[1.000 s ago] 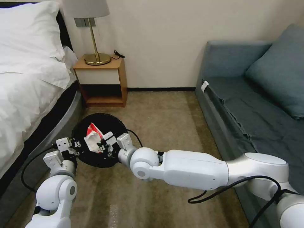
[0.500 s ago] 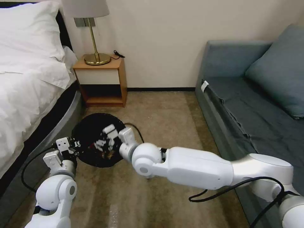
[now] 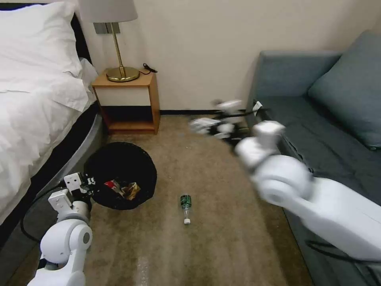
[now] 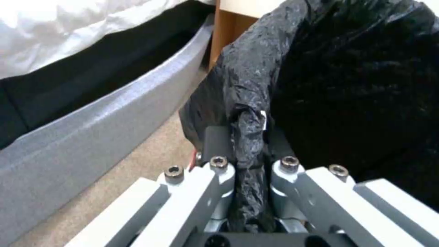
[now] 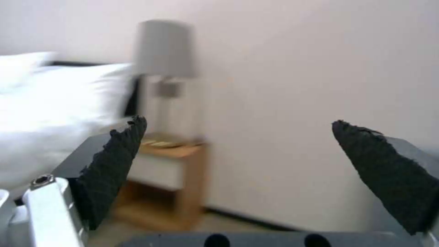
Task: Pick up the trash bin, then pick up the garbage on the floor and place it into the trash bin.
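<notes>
The round, squat trash bin, lined with a crinkled glossy black plastic bag, is held up above the short tan carpet just beside the bed's grey curved base. The left pincer is clamped tight on a bunched fold of that bag at the bin's near rim, the film gathered between its pale metal fingers. Inside the bin lie a crumpled red-and-white wrapper and a gold-brown snack wrapper. A second ago the right arm reached over the bin with the red-and-white wrapper; now the right pincer has swung up and away from the bin toward the blue-grey fabric sofa, its dark ribbed pads spread wide and holding nothing. A small clear plastic bottle with a green label lies on its side on the carpet near the bin.
</notes>
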{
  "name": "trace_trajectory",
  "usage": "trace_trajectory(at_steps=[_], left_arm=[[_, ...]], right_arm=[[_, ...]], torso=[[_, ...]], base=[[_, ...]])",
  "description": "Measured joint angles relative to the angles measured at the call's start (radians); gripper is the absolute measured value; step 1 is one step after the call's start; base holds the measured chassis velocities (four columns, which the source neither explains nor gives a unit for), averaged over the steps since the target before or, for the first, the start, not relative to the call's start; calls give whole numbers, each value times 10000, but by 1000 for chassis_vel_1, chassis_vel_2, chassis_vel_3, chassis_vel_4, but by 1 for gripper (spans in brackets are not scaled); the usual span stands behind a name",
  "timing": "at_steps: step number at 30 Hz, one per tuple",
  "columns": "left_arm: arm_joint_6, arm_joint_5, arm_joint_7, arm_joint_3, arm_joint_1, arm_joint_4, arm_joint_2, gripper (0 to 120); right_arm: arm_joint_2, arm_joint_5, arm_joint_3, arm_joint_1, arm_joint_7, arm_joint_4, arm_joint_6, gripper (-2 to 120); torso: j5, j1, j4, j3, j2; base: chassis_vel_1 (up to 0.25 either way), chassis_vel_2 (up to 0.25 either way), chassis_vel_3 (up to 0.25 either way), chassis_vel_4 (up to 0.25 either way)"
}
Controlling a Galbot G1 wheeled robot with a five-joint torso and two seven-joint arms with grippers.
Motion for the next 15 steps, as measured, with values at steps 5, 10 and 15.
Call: trace_trajectory(at_steps=[5, 10, 15], left_arm=[[-266, 46, 101, 15, 19, 145, -24, 4], [-339, 78, 169, -27, 5, 202, 17, 4], [-319, 87, 160, -65, 0, 115, 32, 4]], right_arm=[[1728, -3208, 3119, -4592, -171, 1195, 259, 100], [4217, -5903, 3270, -7001, -224, 1496, 712, 100], [6199, -7371, 2151, -7404, -335, 1229, 788, 100]], torso=[[4, 0, 5, 0, 0], [-3, -1, 3, -1, 1], [-10, -1, 11, 0, 1]], base=[[0, 0, 0, 0], [0, 0, 0, 0], [0, 0, 0, 0]])
